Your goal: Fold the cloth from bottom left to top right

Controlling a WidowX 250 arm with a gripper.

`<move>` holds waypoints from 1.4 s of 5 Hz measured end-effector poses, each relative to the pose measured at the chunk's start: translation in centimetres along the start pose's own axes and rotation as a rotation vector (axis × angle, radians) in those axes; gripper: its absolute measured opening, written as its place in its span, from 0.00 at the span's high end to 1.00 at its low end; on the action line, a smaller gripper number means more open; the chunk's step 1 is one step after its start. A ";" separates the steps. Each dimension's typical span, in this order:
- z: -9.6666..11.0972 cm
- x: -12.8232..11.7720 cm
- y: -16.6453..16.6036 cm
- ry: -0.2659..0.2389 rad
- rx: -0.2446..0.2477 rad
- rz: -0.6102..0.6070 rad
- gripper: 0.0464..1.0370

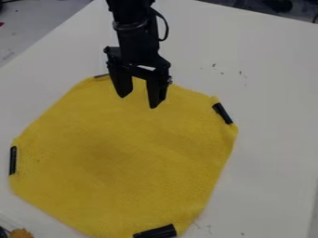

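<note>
Black strip (155,231) lies near six o'clock at the edge of the yellow cloth (124,158), spread on the worktop (273,139). Over twelve o'clock, the end effector (138,101) hangs released; best pinch the eight-o'clock edge, then carry it low towards two.

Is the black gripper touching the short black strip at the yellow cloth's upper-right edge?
Apart: the camera view shows yellow cloth between the gripper and the strip.
</note>
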State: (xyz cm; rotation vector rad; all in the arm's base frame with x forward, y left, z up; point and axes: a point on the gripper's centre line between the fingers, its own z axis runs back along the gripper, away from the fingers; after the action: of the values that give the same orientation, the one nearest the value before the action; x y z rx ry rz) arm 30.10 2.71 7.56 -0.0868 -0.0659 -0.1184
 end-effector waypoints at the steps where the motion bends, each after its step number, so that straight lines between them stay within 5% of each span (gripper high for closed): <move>1: -0.9 -0.3 0.1 0.024 -0.006 0.011 0.04; 4: -1.0 -6.4 5.1 -0.106 0.150 0.178 0.04; 7: -1.1 -13.8 12.5 -0.053 0.240 0.318 0.04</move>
State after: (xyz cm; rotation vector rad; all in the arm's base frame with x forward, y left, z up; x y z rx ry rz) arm 17.96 16.56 4.45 0.1393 -0.1179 0.2102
